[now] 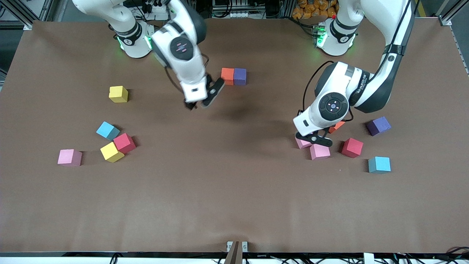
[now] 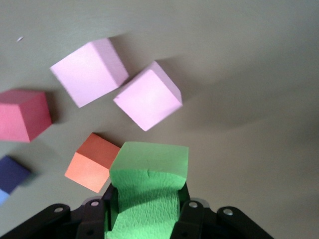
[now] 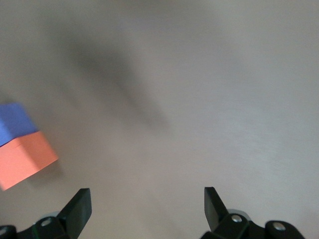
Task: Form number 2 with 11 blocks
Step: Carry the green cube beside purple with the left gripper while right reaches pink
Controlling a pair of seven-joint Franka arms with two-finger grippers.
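Our left end effector [image 2: 144, 209], clamped on a green foam cube [image 2: 148, 174], hangs above the pink cubes [image 1: 319, 151]. The orange-and-purple foam pair [image 1: 233, 76] lies just beside our spread, empty right end effector [image 1: 205, 99].

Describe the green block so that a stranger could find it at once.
Follow the left arm down to its pincer, well above the block cluster at that arm's end of the table. The green block is squeezed in that pincer, above an orange block and two pink ones. It is the only green cube visible.
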